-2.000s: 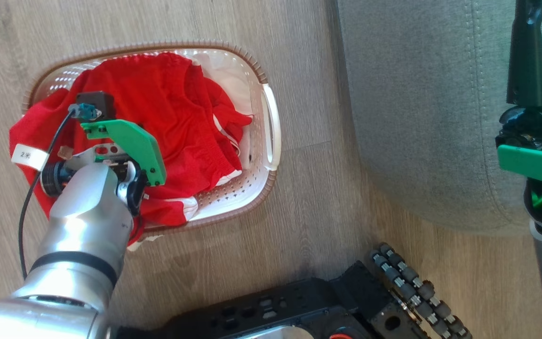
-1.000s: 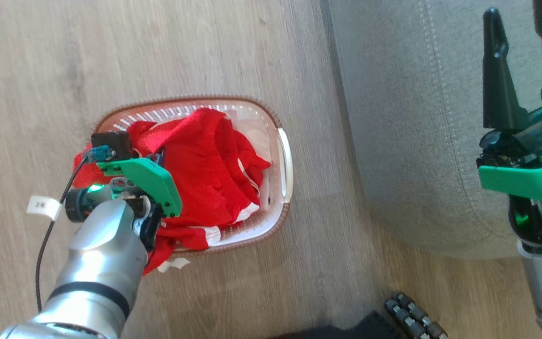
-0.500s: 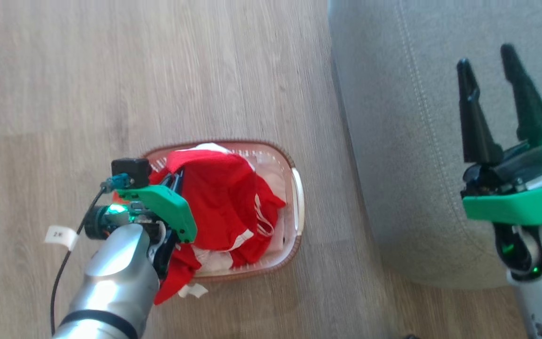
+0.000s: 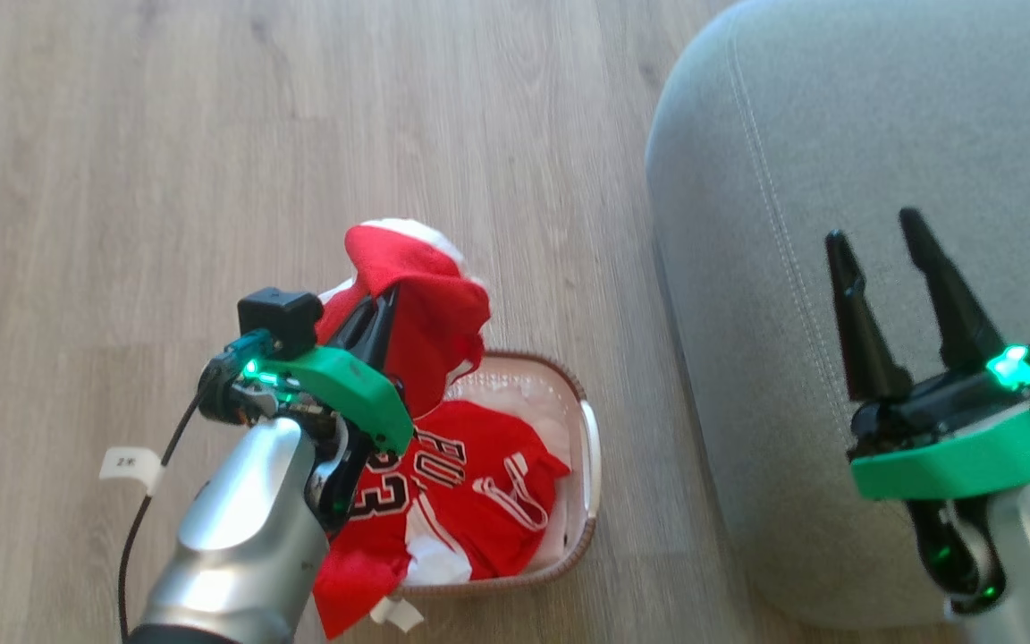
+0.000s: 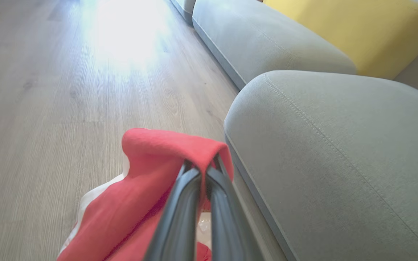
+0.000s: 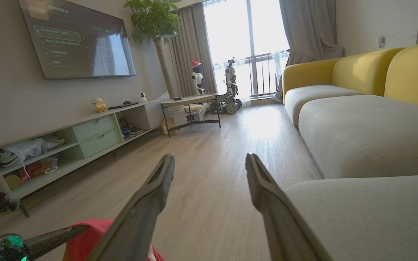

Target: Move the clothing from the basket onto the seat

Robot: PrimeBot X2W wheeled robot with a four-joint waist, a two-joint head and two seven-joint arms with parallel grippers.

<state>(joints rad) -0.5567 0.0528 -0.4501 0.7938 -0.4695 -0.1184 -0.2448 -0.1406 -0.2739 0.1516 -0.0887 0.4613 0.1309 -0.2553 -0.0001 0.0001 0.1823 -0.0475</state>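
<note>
Left hand (image 4: 383, 306) pinched shut on clothing (image 4: 433, 300), seemingly aloft; right hand (image 4: 873, 228) fingers spread.

Thin matt cloth: clothing (image 4: 430, 291); basket (image 4: 589, 470) smooth perforated plastic; seat (image 4: 837, 134) grey textured fabric; floor (image 4: 122, 179) wood-grain, slight sheen.

Head camera overhead, wrist cameras low; seat (image 4: 882, 134) in all.
</note>
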